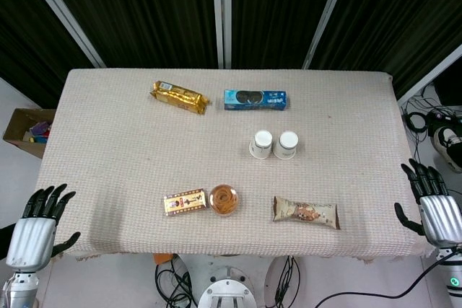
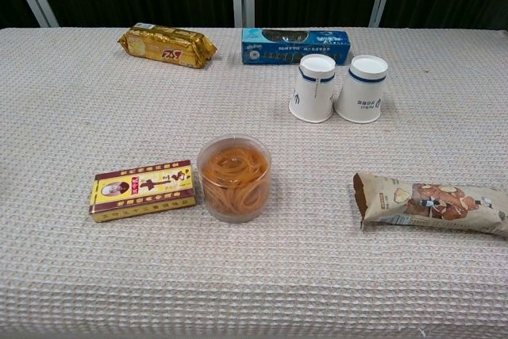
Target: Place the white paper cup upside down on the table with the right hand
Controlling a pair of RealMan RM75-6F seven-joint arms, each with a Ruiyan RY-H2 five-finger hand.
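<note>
Two white paper cups stand upside down side by side on the table, the left cup (image 1: 261, 144) (image 2: 313, 88) touching the right cup (image 1: 287, 144) (image 2: 361, 89). My right hand (image 1: 438, 214) hangs off the table's right edge, far from the cups, holding nothing with its fingers spread. My left hand (image 1: 35, 230) is above the table's front left corner, fingers apart and holding nothing. Neither hand shows in the chest view.
A blue biscuit box (image 2: 295, 45) lies behind the cups and a gold packet (image 2: 167, 44) at the back left. A tub of orange noodles (image 2: 234, 178), a yellow box (image 2: 142, 189) and a brown snack bar (image 2: 431, 202) lie along the front.
</note>
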